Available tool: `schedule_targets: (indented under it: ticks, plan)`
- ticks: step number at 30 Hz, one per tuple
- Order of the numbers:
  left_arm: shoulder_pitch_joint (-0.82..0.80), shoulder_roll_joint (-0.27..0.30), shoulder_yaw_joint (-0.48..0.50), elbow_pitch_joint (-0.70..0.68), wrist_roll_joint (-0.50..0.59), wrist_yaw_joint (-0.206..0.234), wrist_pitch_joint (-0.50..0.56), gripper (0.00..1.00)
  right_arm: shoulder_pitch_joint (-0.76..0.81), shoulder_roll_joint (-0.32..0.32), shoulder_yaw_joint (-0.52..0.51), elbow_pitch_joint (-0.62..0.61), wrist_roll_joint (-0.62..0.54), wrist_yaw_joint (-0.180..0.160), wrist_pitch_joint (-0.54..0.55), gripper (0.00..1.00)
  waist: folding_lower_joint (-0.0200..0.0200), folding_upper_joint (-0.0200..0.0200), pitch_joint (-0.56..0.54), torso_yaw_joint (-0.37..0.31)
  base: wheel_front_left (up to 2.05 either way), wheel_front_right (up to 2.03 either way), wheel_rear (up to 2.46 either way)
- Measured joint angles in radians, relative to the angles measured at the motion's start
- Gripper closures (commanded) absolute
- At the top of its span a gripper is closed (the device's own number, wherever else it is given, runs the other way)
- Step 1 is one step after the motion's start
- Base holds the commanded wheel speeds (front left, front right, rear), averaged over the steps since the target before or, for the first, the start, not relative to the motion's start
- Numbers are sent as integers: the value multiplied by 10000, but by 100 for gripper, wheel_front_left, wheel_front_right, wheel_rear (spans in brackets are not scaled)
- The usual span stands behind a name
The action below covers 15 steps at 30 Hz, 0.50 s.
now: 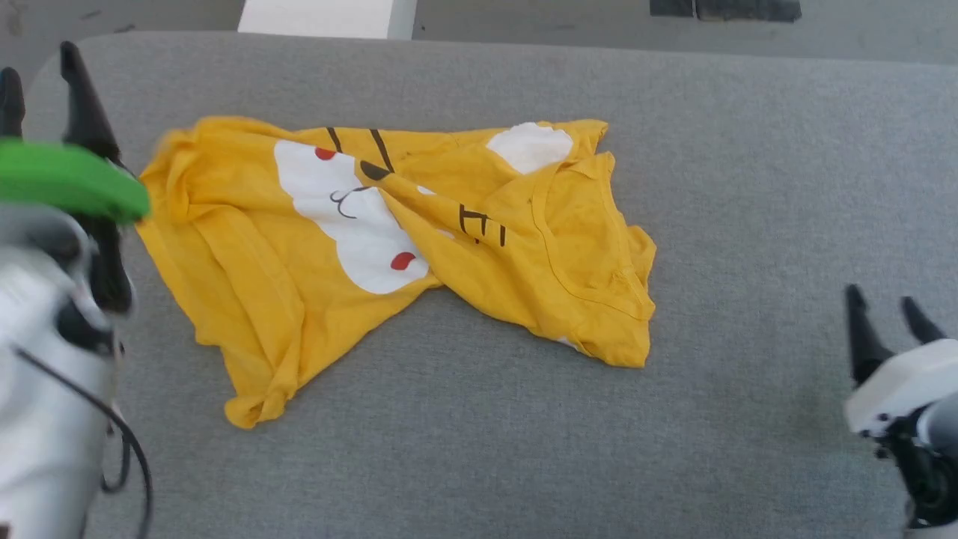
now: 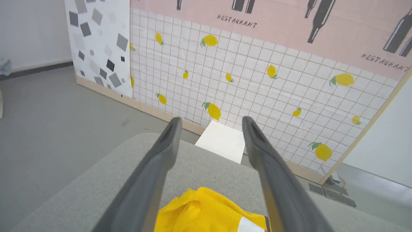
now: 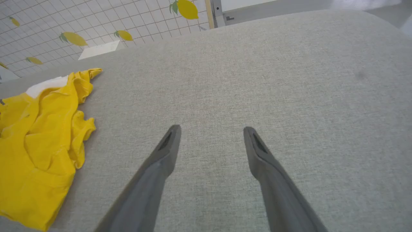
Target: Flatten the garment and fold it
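On the grey fabric-covered tabletop (image 1: 524,449), left of centre: yellow T-shirt (image 1: 254,254), crumpled and only partly spread.

- Print faces up: white patches, red dots, black stripes. A diagonal fold runs across it.
- Neckline end lies toward the robot's right. The other end is bunched toward the left, with one corner trailing toward the near side.
- Left gripper (image 1: 41,90) is at the table's far left corner, just beside the shirt's left edge. In the left wrist view its fingers (image 2: 161,167) stand wide apart with nothing between them, and yellow cloth lies below.
- Right gripper (image 1: 883,311) is over bare fabric at the right, well apart from the shirt. Its jaws are spread and empty.
- Beyond the table: a lemon-print wall panel (image 2: 257,87) and a white block (image 2: 222,140).
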Motion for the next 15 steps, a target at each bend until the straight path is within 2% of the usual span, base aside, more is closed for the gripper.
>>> schedule_targets:
  ticks: [3,6,10,15]
  plan:
    - [1033,40,-405,-874,1097,-107,-1020,0,2,-2,832,8,-44,0,121,0,0,0,-241,97,0,0,0]
    - [2286,-232,-504,-1787,2188,8,-1149,0,7,-8,1933,63,-98,0,543,0,0,0,-494,193,0,0,0]
    - [3957,-989,-36,-3110,3384,207,-1189,0,-3,10,3630,253,-817,0,1753,0,-1,0,-773,291,0,0,0]
    - [5234,-1914,468,-3632,3952,102,-1189,0,-647,4,5283,951,-1384,2,2943,0,0,0,-800,358,0,0,0]
